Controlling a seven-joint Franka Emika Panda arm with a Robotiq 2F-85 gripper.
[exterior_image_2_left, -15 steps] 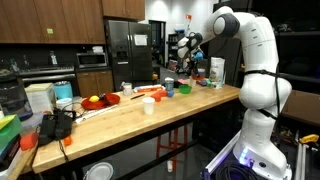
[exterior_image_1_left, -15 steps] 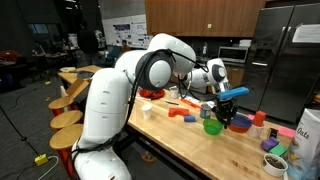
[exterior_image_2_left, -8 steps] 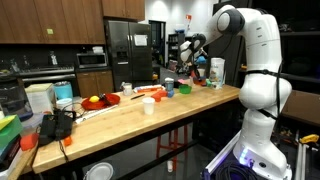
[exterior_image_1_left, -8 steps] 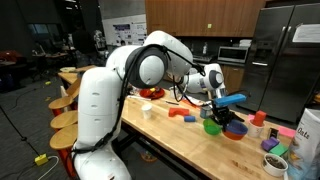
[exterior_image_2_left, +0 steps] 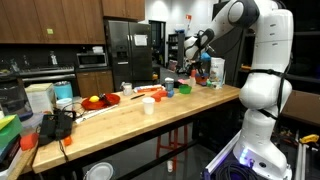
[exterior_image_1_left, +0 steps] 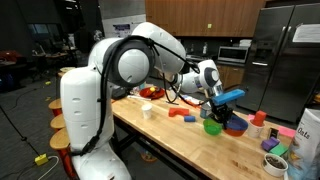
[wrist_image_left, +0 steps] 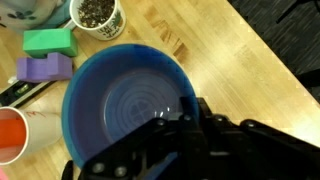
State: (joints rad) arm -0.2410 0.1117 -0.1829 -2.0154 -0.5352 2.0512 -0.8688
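My gripper [wrist_image_left: 185,120] hangs over the right-hand rim of a blue bowl [wrist_image_left: 120,95] held above the wooden counter, with its dark fingers close together around that rim. The bowl looks empty. In an exterior view the gripper [exterior_image_1_left: 222,110] reaches down to the bowl [exterior_image_1_left: 237,126], which is next to a green bowl [exterior_image_1_left: 212,127]. In the other exterior view the gripper [exterior_image_2_left: 203,62] is far off at the back end of the counter, and the bowl looks small.
Close to the bowl are a green block [wrist_image_left: 50,40], a purple block [wrist_image_left: 45,68], a cup of seeds [wrist_image_left: 97,13] and a white cup with something orange-red inside [wrist_image_left: 10,135]. Farther along the counter [exterior_image_1_left: 170,135] are a red block [exterior_image_1_left: 180,115] and a white cup [exterior_image_1_left: 148,110]. Stools [exterior_image_1_left: 66,120] stand beside the counter.
The arm has swung round and the gripper has moved a little, staying at the same height. The bowl has moved a little with the gripper, above the counter.
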